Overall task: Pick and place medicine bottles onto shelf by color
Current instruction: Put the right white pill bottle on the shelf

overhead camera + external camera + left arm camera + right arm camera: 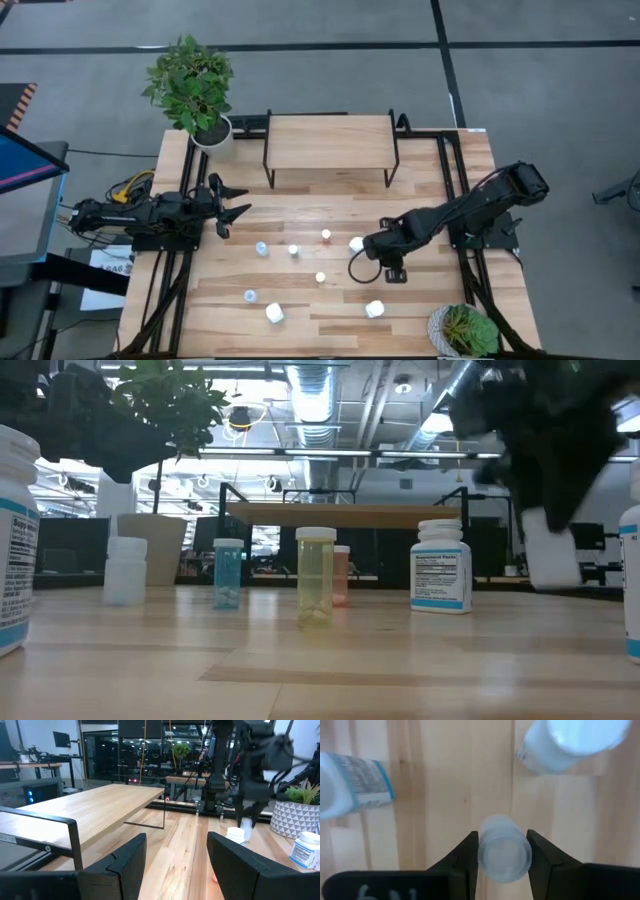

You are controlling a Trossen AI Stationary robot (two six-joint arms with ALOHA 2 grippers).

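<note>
- Seen from above, a wooden counter [330, 300] carries several small medicine bottles scattered across its near and middle parts.
- Nearest the front edge stand two white bottles [274, 313] and [374, 309], with a blue-capped bottle [249, 295] just behind the first.
- A potted plant [464, 330] sits at the front right corner of the counter.
- In the middle band, a white-capped bottle [320, 277], a blue-capped one [261, 248], another small bottle [293, 250] and an orange bottle [326, 235] stand apart from one another.
- The right hand [503, 851] reaches in from the right side, and its two dark fingers pinch a small pale bottle [503, 850] by its cap, one finger against each side.
- A labelled white bottle [350, 782] and a larger white bottle [570, 742] stand near the gripped one on the counter.
- The left hand [232, 200] waits over the left side of the counter with its fingers spread and nothing between them.
- At the far side stands the shelf [328, 143], a light wood top on thin black legs, with no bottle on it.
- A second, taller potted plant [195, 90] stands at the far left corner, just beside the shelf.
</note>
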